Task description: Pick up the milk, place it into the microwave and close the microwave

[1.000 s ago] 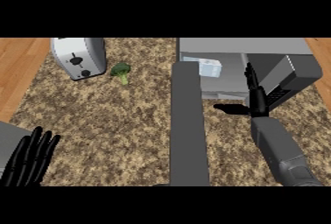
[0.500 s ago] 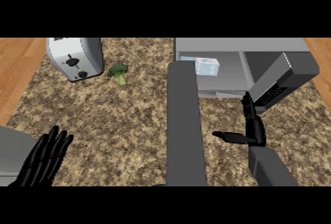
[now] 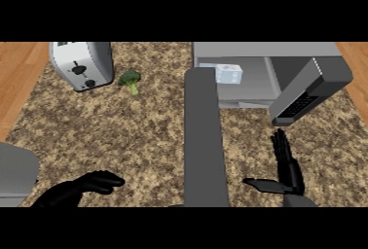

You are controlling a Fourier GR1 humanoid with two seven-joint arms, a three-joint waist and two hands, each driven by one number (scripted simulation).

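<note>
The milk carton (image 3: 229,73), white and pale blue, stands inside the microwave (image 3: 266,50) at the top right, in the left part of its cavity. The microwave's grey door (image 3: 206,141) hangs open, running as a long slab from the cavity toward the lower edge. My right hand (image 3: 287,165) is to the right of that door, below the microwave, open with straight fingers pointing up and the thumb out to the left; it holds nothing and touches nothing. My left hand (image 3: 86,187) is at the lower left over the counter, its fingers curled with nothing in them.
A silver toaster (image 3: 82,63) stands at the top left with a piece of broccoli (image 3: 131,80) beside it. A grey object (image 3: 14,175) shows at the lower left edge. The speckled counter (image 3: 108,131) ends in wood strips at both sides.
My right hand has drawn back from the microwave toward the lower edge. My left hand has shifted right and curled its fingers. The milk stays inside.
</note>
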